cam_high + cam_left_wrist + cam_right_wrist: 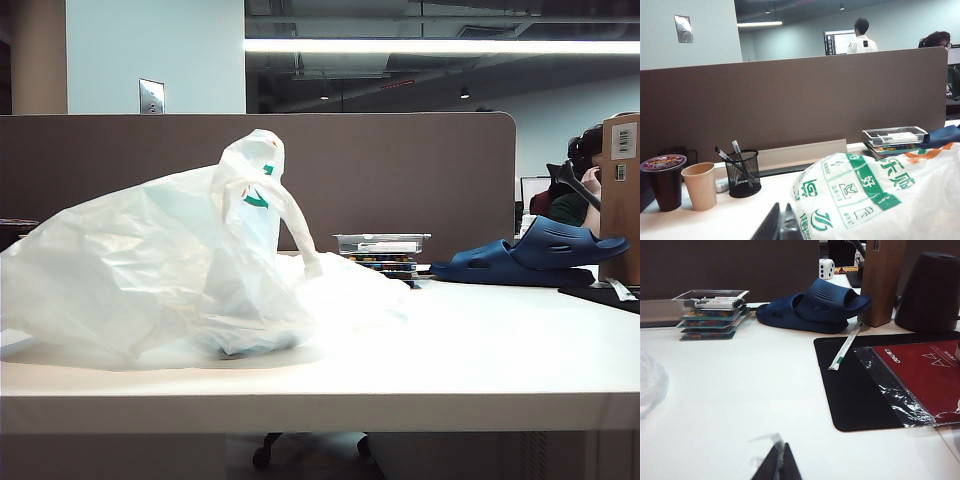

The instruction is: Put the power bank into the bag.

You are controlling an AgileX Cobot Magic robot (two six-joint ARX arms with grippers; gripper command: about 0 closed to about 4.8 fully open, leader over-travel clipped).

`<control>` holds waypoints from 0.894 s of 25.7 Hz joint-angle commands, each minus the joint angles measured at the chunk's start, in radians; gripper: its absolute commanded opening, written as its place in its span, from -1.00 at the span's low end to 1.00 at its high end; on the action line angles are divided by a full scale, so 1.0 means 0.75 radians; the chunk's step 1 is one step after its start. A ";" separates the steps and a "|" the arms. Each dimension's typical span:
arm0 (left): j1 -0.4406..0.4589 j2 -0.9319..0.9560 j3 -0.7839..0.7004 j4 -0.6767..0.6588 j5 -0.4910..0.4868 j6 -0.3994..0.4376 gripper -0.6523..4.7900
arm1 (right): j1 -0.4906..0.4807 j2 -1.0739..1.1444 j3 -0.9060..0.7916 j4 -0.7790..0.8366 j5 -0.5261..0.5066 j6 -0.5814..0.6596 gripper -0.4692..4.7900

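Nearest the wrist cameras, the left gripper (780, 225) and the right gripper (776, 464) are seen clenched with nothing between the fingers, each low over the white worktop (480, 340); neither arm shows in the exterior view. Just beyond the left gripper lies the bag (170, 260), crumpled on its side with its handles standing up and green print on its face. The power bank cannot be picked out on the bare worktop; a dark shape low inside the bag may be it, but this cannot be told for sure. If so, the placing step is judged done and only a check remains; otherwise the power bank must first be found, then the bag mouth held wide. Farther back, blue sandals (812, 307), a stack of trays (712, 315) and a brown partition (300, 180) are seen.
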 commanded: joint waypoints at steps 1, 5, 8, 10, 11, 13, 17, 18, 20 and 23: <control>-0.001 0.000 0.006 0.014 -0.005 0.002 -0.78 | 0.001 -0.044 0.002 0.027 0.000 -0.016 -0.86; -0.001 0.000 0.006 0.008 -0.005 0.001 -0.78 | 0.001 -0.044 -0.033 0.075 0.008 -0.021 -0.86; -0.001 0.000 0.006 -0.049 -0.005 0.002 -0.78 | 0.001 -0.045 -0.060 0.090 0.009 -0.021 -0.86; -0.001 0.000 0.006 -0.091 -0.005 0.002 -0.78 | 0.001 -0.045 -0.067 0.093 0.009 -0.022 -0.86; -0.001 0.000 0.006 -0.124 -0.005 0.002 -0.78 | 0.001 -0.045 -0.073 0.093 0.010 -0.026 -0.86; -0.001 0.000 0.006 -0.141 -0.005 0.002 -0.78 | 0.001 -0.045 -0.082 0.097 0.014 -0.044 -0.86; -0.001 0.000 0.006 -0.148 -0.005 0.002 -0.78 | 0.001 -0.046 -0.091 0.098 0.035 -0.055 -0.85; -0.001 0.000 0.006 -0.151 -0.005 0.001 -0.78 | 0.001 -0.046 -0.091 0.097 0.036 -0.054 -0.86; -0.001 0.000 0.006 -0.164 -0.004 0.002 -0.78 | 0.001 -0.046 -0.091 0.082 0.034 -0.054 -0.85; -0.001 0.000 0.006 -0.166 -0.004 0.002 -0.78 | -0.001 -0.046 -0.091 0.060 0.037 -0.055 -0.85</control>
